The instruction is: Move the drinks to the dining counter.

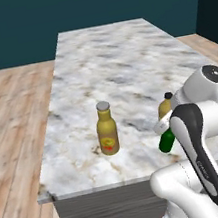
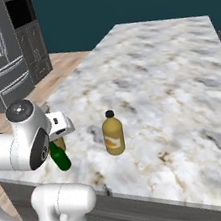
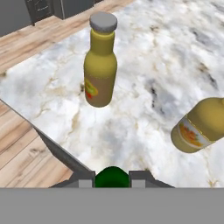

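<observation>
Drinks first: from the left base view, my pincer (image 1: 164, 130) pinches the green bottle (image 1: 166, 141) tilted above the tabletop (image 1: 112, 59) edge, right of the tall amber bottle (image 1: 106, 129). Right base view: squat jug (image 2: 113, 133) stands right of it. Hand view: both amber bottles stand beyond it.

The tabletop (image 1: 117, 58) is white marble with grey and brown veins. The tall bottle (image 1: 106, 129) is amber, its cap grey, its label red and yellow. The small bottle (image 1: 166, 141) is dark green.
</observation>
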